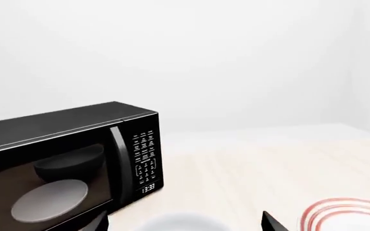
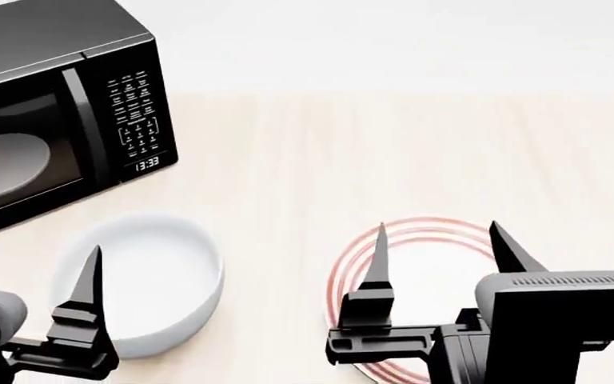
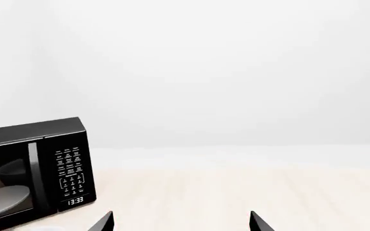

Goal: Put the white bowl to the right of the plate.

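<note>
Our white bowl (image 2: 141,282) sits on the table left of the plate (image 2: 435,272), just in front of the microwave (image 2: 51,104), so it's still on the wrong side. Our left gripper (image 2: 32,268) hangs spread open above it, and the right gripper (image 2: 446,252) hangs open over the plate, both empty. Looks like we're at the reach step, so next we'd drop the left one onto the bowl's rim and pinch.

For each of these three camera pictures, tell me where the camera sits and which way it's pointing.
Head view: on the robot's head, looking down at white bowl, plate, left pincer, right pincer.
Left wrist view: low, near that pincer, facing the microwave; fingertips show.
Right wrist view: low, facing the far wall; fingertips show.
All three show the microwave.
</note>
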Robot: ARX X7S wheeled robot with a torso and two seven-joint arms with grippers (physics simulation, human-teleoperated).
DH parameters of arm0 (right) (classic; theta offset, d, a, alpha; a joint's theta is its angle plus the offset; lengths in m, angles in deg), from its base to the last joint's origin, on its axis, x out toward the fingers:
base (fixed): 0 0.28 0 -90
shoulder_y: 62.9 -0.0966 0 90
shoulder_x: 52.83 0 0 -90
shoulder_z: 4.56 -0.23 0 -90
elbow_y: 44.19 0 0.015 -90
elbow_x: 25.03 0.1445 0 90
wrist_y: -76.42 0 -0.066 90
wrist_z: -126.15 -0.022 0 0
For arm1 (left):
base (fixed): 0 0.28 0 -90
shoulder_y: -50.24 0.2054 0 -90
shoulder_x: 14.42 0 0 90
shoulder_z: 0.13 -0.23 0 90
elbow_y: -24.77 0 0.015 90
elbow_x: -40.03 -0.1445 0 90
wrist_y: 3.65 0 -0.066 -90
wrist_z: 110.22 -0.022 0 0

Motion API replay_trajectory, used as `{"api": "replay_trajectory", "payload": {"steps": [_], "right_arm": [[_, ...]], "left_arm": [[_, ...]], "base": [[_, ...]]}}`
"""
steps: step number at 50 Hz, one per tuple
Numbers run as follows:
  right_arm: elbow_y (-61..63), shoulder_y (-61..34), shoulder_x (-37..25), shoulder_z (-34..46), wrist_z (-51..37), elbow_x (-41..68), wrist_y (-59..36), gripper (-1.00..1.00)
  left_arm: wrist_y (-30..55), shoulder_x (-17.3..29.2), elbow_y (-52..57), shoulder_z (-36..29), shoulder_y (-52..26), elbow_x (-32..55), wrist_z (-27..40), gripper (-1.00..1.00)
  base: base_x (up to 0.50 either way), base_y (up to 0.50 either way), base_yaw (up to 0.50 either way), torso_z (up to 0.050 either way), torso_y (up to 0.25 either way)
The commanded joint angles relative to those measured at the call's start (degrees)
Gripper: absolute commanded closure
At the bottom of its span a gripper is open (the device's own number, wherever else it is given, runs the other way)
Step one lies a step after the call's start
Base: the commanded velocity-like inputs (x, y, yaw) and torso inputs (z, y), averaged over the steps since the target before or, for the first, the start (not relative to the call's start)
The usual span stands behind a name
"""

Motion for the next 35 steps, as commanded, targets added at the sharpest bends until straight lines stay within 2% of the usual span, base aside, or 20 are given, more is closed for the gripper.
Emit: {"api": "replay_trajectory", "payload": {"steps": [1,2,25,27,29,32,35], "right_arm": [[1.5,1.2,-1.0,0.1,2.0,2.5,1.3,-1.00],[2.0,1.7,-1.7,1.7,1.1,0.4,2.3,-1.00],[2.6,-0.5,-1.4,0.0,-0.6,3.6,-0.9,-1.00],[1.9,-2.9,-1.9,1.5,-3.4,2.5,-6.4,-1.00],[1.7,-3.0,-1.7,1.3,-3.5,2.5,-5.6,-1.00],[2.3,-5.7,2.2,-3.6,-8.3,3.7,-12.1,-1.00],[3.4,-6.7,1.3,-3.3,-9.0,4.0,-14.7,-1.00]], "left_arm": [[0.4,0.3,0.9,0.2,-0.2,0.8,0.6,-1.00],[0.4,0.4,0.8,0.1,-0.2,0.7,0.7,-1.00],[2.2,0.8,2.3,1.1,-1.5,2.5,1.9,-1.00],[1.6,0.9,1.9,1.1,-1.2,2.5,1.9,-1.00],[1.1,1.1,1.6,1.2,-1.1,2.4,2.0,-1.00],[0.0,1.2,0.0,2.1,-1.0,1.4,3.1,-1.00],[1.0,2.1,-1.0,2.5,-1.2,0.0,4.6,-1.00]], "base": [[0.43,0.00,0.00,0.000,0.000],[0.50,0.00,0.00,0.000,0.000],[0.50,0.00,0.00,0.000,0.000],[0.36,0.00,0.00,0.000,0.000],[0.00,0.00,0.00,0.000,0.000],[0.00,0.00,0.00,0.000,0.000],[0.00,0.00,0.00,0.000,0.000]]}}
